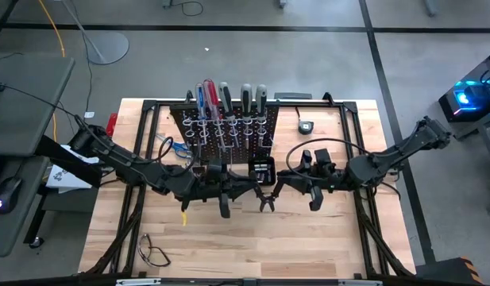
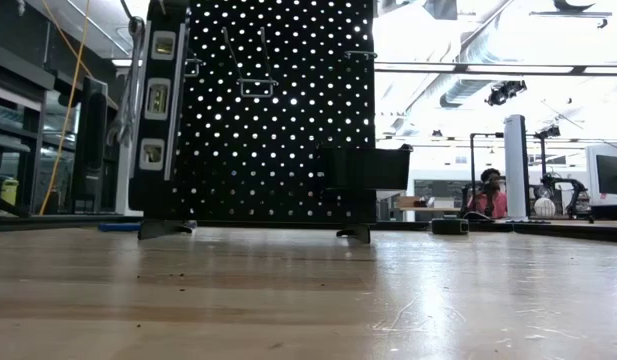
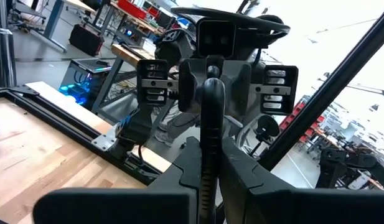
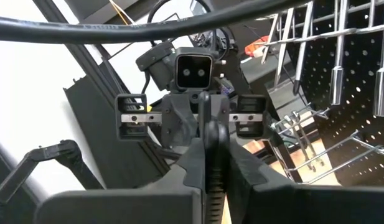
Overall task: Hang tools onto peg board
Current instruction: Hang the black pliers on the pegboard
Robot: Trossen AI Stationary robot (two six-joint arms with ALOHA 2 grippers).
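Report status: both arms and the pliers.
Left gripper, right gripper: both shut on the pliers, face to face before the peg board. Pliers not yet hung. Small black box on the board just behind them.

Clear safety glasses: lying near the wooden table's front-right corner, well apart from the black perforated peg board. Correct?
Not quite. The clear safety glasses lie near the front-left corner of the light wooden table, on the left arm's side. They are well apart from the black perforated peg board, as you said. The high view shows it.
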